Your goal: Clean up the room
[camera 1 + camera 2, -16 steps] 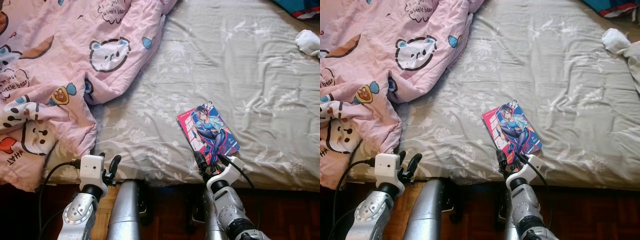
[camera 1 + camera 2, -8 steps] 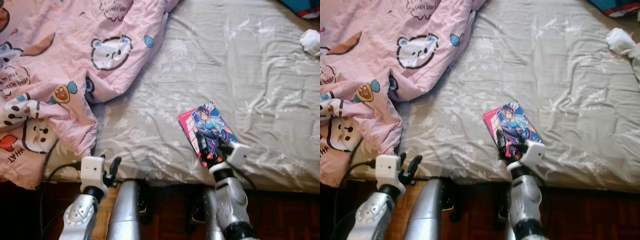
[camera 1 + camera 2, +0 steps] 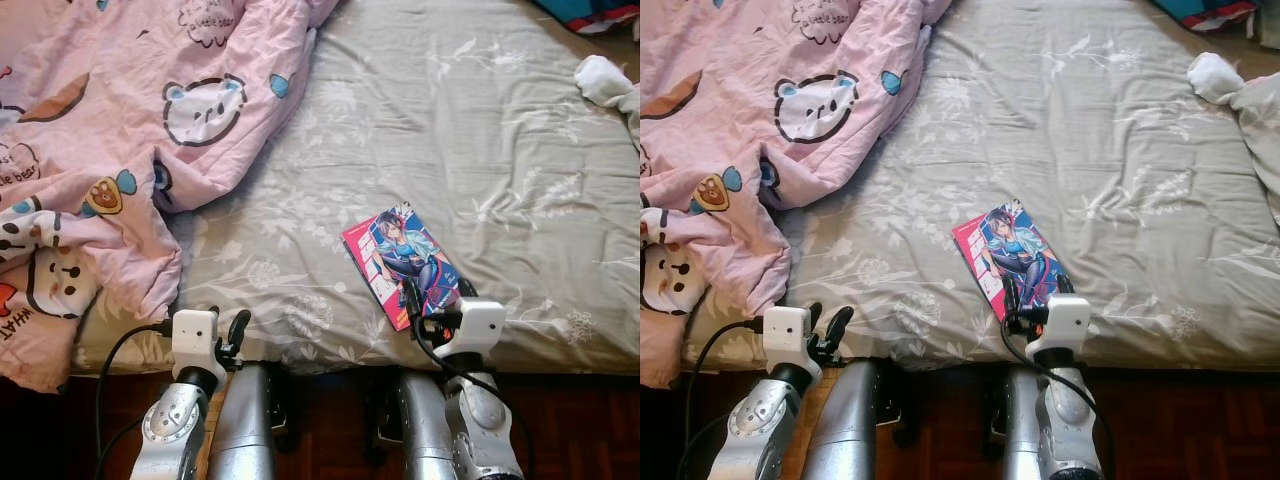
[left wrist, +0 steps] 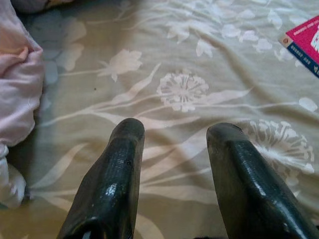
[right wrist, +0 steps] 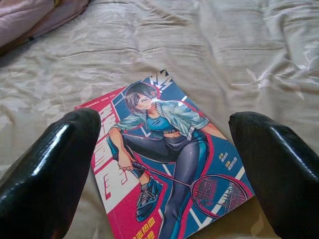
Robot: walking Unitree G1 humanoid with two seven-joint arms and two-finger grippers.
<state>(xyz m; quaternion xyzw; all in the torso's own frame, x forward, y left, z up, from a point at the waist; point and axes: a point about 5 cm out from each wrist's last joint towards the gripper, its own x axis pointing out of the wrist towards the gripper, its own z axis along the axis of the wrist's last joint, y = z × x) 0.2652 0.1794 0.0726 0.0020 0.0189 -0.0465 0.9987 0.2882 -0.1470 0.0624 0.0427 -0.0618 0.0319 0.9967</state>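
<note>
Jaws wide on the right gripper (image 5: pixel 164 164), straddling the near end of the book (image 3: pixel 408 264).

Step in hand, as I judge it: picking the book off the bed (image 3: pixel 480 130), where it lies flat near the near edge, right of centre, well apart from the pink quilt (image 3: pixel 120 130) heaped at the left. Next the right gripper likely needs to lower, get a finger under the thin near edge, and close. At the near left, the left gripper (image 4: pixel 174 174) hovers over bare sheet, its fingers apart and holding nothing. A white sock (image 3: pixel 605 82) lies far right.
</note>
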